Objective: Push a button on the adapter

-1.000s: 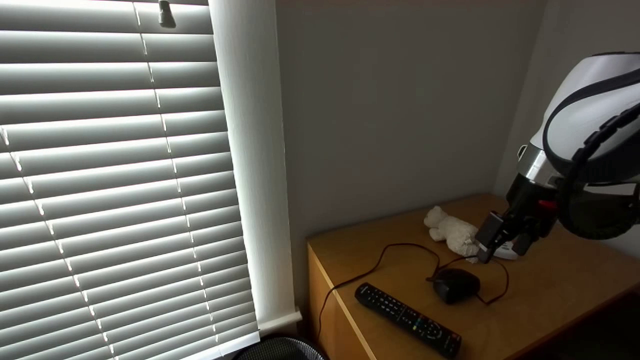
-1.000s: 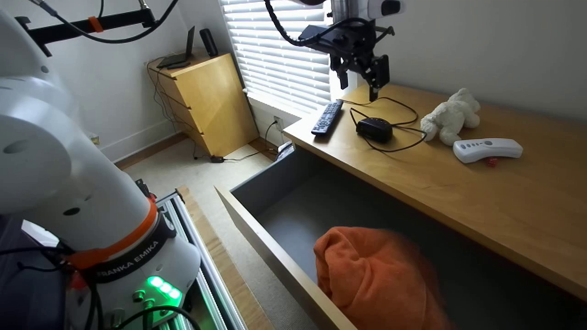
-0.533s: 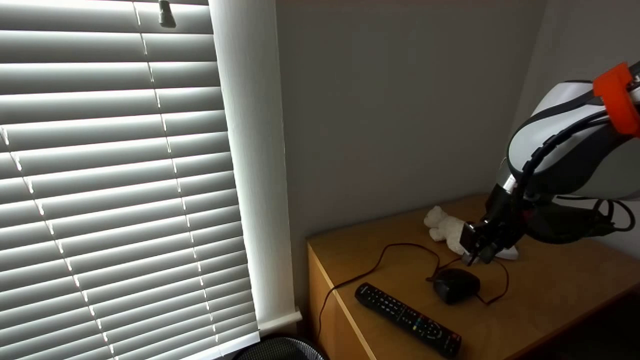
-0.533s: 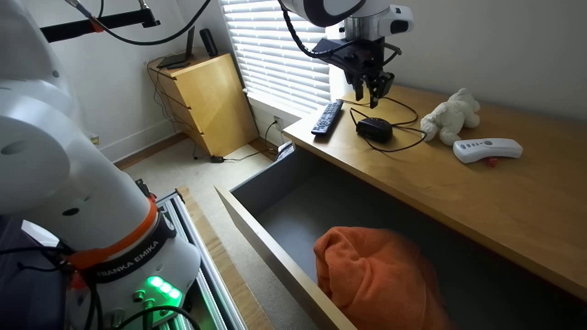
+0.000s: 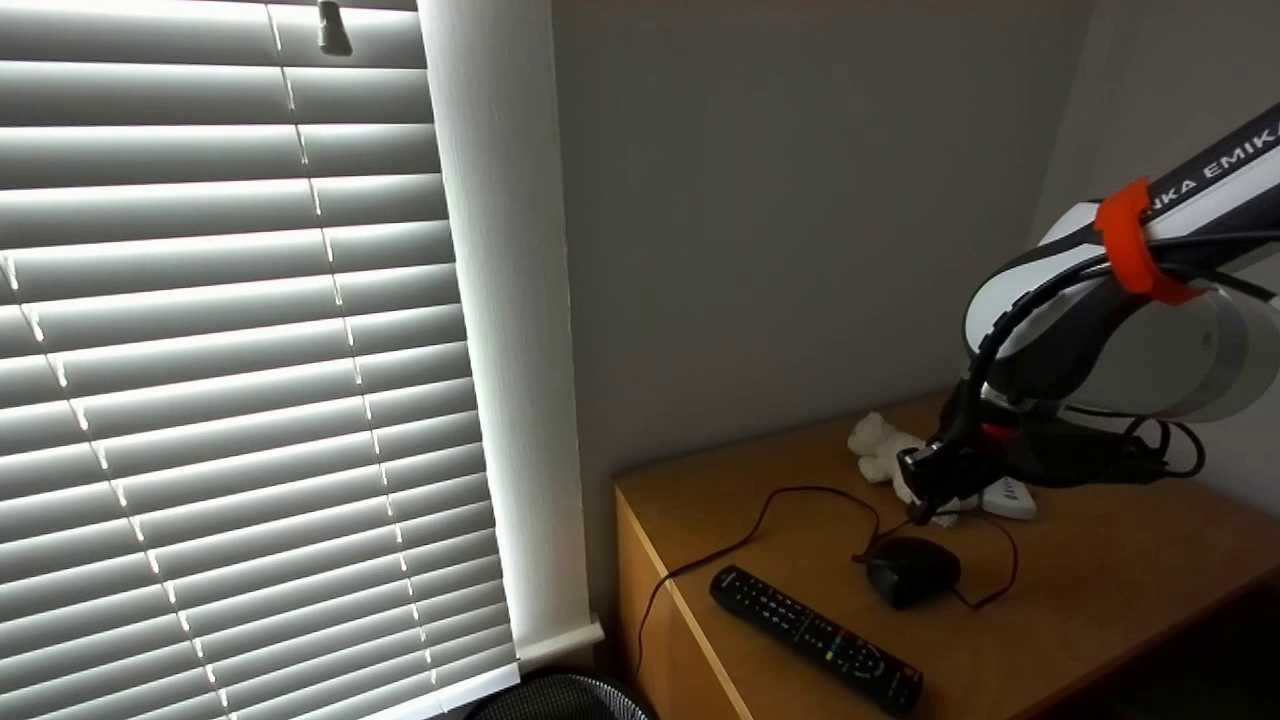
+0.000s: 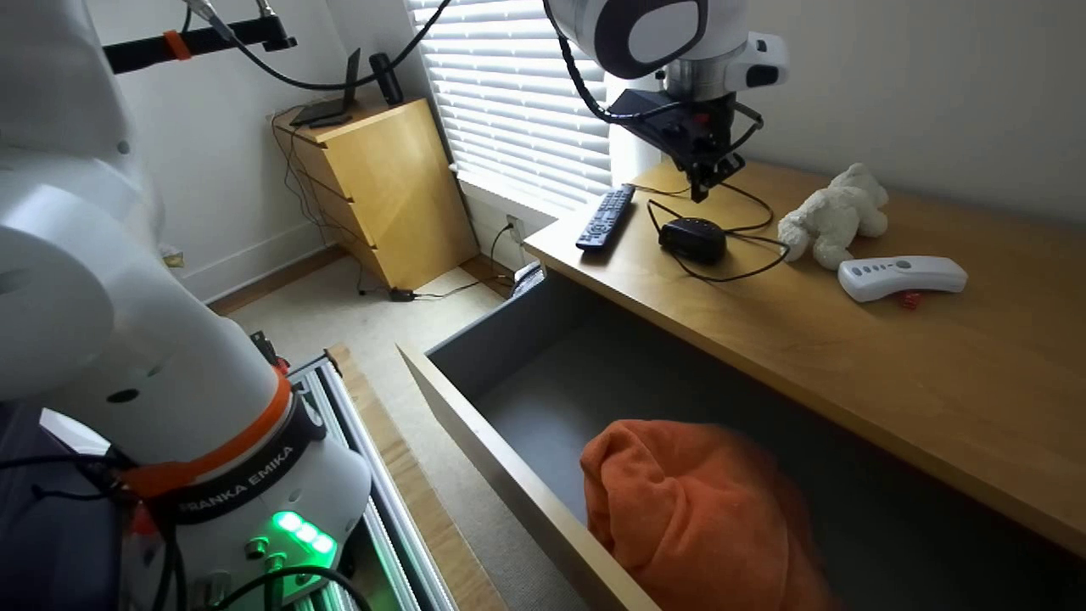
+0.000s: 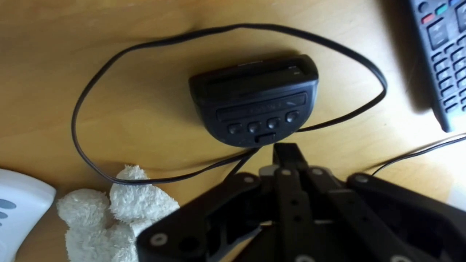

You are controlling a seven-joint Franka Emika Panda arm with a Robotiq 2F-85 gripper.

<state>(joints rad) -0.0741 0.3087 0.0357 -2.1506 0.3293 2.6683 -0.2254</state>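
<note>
The adapter (image 7: 251, 87) is a small black rounded box on the wooden top, with a row of several small buttons (image 7: 254, 127) and a wider one (image 7: 265, 138) near its curved edge. Both exterior views show it too, the adapter (image 5: 912, 572) lying close to the black remote. My gripper (image 7: 286, 147) is shut, its fingertips together with nothing between them. In the wrist view the tips appear just below the adapter's curved edge. An exterior view has the gripper (image 6: 699, 193) above the top, with a visible gap over the adapter (image 6: 693, 241).
A thin black cord (image 7: 74, 123) loops around the adapter. Nearby lie a black remote (image 5: 815, 640), a white plush toy (image 6: 831, 216) and a white handset (image 6: 901, 277) with a red object (image 6: 910, 299) beside it. The drawer (image 6: 543, 399) below stands pulled out, holding an orange cloth (image 6: 696, 518).
The gripper has gone from open to shut. It has come down and closer to the adapter, moving right in an exterior view. The adapter, remote and toy have stayed put.
</note>
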